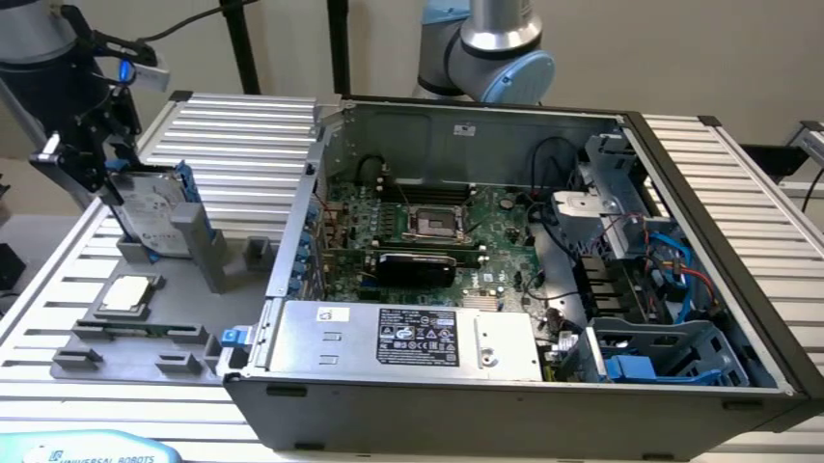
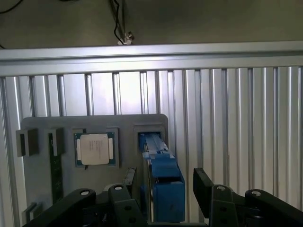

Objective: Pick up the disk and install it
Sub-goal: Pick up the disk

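Observation:
The disk [image 1: 150, 208] is a silver-grey drive with a white label in a blue rail frame. It stands on edge in a slot of the grey fixture plate [image 1: 142, 338], at the exterior view's left. My gripper [image 1: 103, 176] hangs at its upper end. In the wrist view the disk's blue frame [image 2: 163, 182] lies between my two black fingers [image 2: 204, 185], and my gripper [image 2: 166, 187] is open, with gaps on both sides of the frame. I cannot tell how far down the fingers reach along the disk.
An open computer case [image 1: 515, 395] takes up the middle and right, holding a green motherboard [image 1: 425, 227], a silver box with a black label [image 1: 412, 340] and a blue-grey drive cage [image 1: 663, 355]. A small square chip [image 1: 129, 292] [image 2: 94, 148] rests on the fixture plate. The ribbed metal table [image 1: 245, 145] lies underneath.

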